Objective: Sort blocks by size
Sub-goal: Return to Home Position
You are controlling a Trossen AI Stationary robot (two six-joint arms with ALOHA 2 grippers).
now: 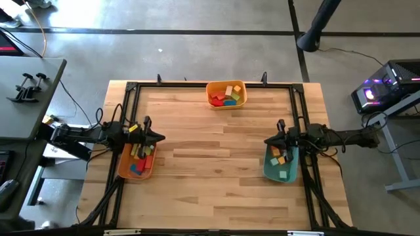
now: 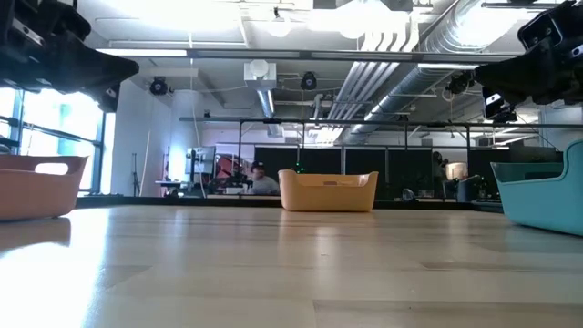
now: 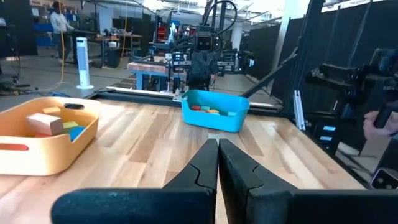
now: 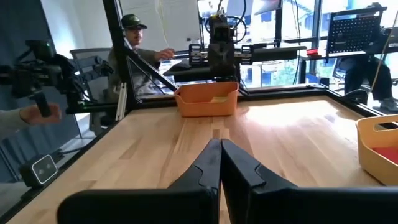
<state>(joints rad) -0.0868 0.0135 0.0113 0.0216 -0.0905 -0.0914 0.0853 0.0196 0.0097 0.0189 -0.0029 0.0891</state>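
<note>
Red, yellow, blue blocks (image 1: 225,96), shapes unclear, in three trays (image 1: 245,93), left gripper (image 1: 157,138) and right gripper (image 1: 268,140) pressed together

The blocks lie loose in three heaps, none on the bare wood. In the high view, the first heap (image 1: 226,97), red, blue, yellow and green, fills the yellow tray (image 1: 209,88) at top centre. The second heap (image 1: 139,162), red, blue and yellow, lies in the orange tray (image 1: 122,172) lower left. The third heap (image 1: 281,162), orange, yellow and green, lies in the teal tray (image 1: 268,172) lower right.
</note>
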